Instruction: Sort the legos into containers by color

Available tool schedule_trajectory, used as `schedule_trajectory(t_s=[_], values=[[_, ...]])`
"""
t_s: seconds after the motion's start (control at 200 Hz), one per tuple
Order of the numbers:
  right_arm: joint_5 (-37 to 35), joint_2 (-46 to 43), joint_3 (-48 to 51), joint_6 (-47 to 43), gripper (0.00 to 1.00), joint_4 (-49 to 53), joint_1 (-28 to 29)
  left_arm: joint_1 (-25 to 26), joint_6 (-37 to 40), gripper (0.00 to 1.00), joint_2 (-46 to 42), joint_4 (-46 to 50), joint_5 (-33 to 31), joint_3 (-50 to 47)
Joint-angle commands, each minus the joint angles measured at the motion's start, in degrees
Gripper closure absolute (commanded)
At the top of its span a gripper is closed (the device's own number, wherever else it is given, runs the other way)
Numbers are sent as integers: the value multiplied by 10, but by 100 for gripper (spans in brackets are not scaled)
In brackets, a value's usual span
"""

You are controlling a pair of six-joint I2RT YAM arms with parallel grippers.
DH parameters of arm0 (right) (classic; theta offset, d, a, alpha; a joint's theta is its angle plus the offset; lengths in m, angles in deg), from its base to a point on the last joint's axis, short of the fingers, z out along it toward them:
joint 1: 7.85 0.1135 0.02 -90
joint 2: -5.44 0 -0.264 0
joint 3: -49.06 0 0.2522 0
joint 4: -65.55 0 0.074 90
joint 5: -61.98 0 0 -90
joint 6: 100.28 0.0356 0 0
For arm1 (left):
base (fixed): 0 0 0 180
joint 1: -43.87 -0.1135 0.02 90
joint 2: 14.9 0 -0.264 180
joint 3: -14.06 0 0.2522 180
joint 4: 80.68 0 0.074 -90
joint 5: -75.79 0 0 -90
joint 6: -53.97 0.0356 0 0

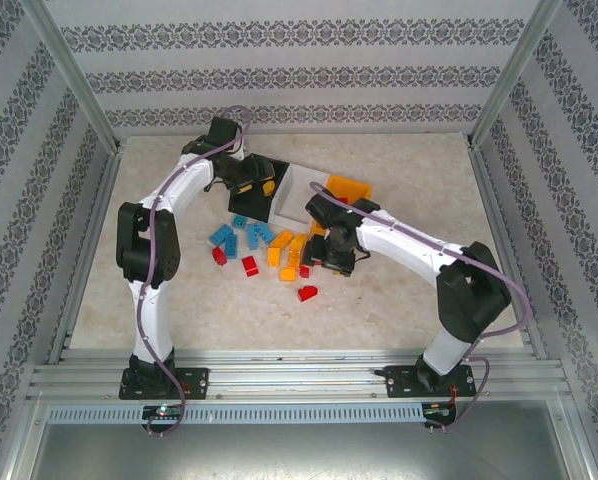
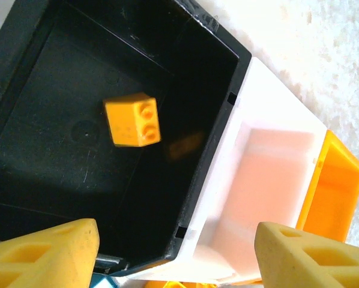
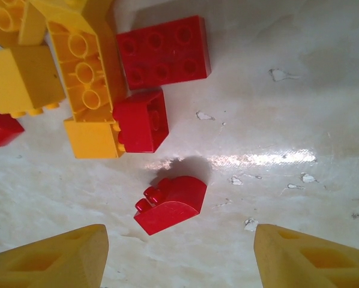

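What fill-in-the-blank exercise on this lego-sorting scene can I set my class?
1. The white rectangular plastic bin stands between the black rectangular plastic bin and the ____ one.
2. The small orange-yellow plastic brick is inside the ____ bin.
3. The right gripper hangs ____ above the curved red plastic brick.
Missing words: orange; black; open.

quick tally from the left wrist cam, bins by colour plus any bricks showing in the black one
black bin: 1
white bin: 1
orange bin: 1
orange-yellow brick lying in the black bin: 1
total: 4
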Motion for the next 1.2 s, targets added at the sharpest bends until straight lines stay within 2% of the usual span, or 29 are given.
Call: schedule_trajectory(t_s=[0.0,0.255,0.53,0.674,0.889,1.089,1.194], values=[[8,31,-20,-25,33,30,26,1,12,30,-35,42,-8,1],[-5,99,-46,-66,32,56,71,-4,34,29,-155,51,-19,-116],[-29,157,-76,-122,33,66,78,-23,43,29,-268,55,-24,-252],[-30,181,-88,-129,36,64,80,-36,55,28,-298,69,-30,-280],[-33,183,-82,-124,46,58,81,-46,62,28,-321,79,-29,-306],[-49,143,-68,-113,55,65,79,-47,76,28,-323,95,-38,-317],[-58,116,-65,-107,56,78,73,-46,79,28,-327,97,-40,-328]])
